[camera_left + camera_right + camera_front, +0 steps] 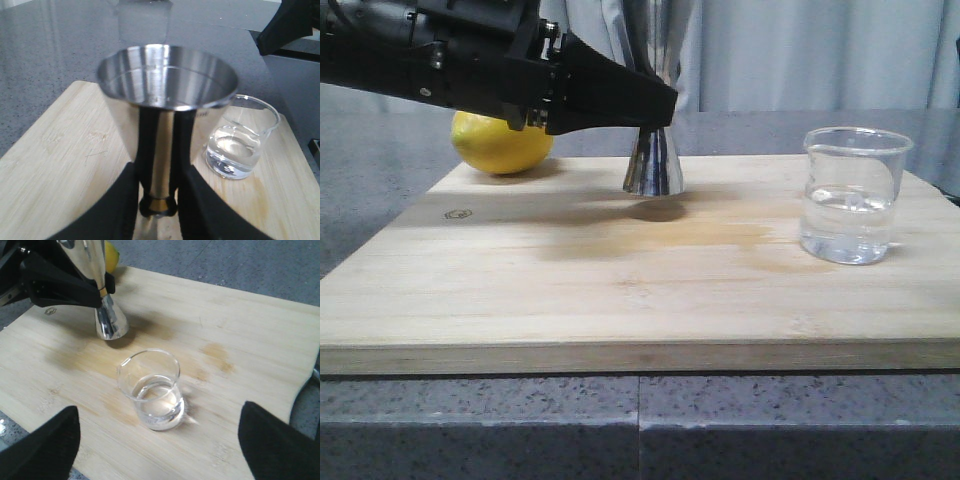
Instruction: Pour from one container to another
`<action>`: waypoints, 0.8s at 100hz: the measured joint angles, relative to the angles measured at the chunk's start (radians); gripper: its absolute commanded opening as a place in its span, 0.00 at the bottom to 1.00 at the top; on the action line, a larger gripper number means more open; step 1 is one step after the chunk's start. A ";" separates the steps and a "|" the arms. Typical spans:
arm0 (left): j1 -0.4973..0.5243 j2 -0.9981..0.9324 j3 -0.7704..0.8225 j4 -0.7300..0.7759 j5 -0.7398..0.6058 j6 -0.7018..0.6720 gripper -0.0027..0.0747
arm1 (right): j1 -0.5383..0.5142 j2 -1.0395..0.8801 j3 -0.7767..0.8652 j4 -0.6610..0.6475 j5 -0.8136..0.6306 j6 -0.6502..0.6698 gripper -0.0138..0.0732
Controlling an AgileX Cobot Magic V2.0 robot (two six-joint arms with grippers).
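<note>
The left gripper clamps the upright steel jigger by its waist near the board's far edge, while the right gripper hangs spread wide to the right of the glass beaker at the board's right edge.

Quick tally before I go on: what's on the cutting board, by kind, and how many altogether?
Steel jigger, held in the left gripper: 1
Glass beaker with clear liquid: 1
Lemon, at the board's far left edge: 1
Total: 3
</note>
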 measured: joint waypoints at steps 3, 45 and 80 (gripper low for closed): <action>0.000 0.000 0.000 0.002 0.000 0.000 0.24 | 0.000 0.000 0.008 0.013 0.000 -0.017 0.83; 0.000 0.000 0.000 0.005 0.017 0.000 0.24 | 0.000 0.059 0.039 0.109 -0.026 -0.130 0.83; 0.000 0.000 0.000 0.006 0.019 0.000 0.24 | 0.027 0.174 0.039 0.175 -0.005 -0.235 0.83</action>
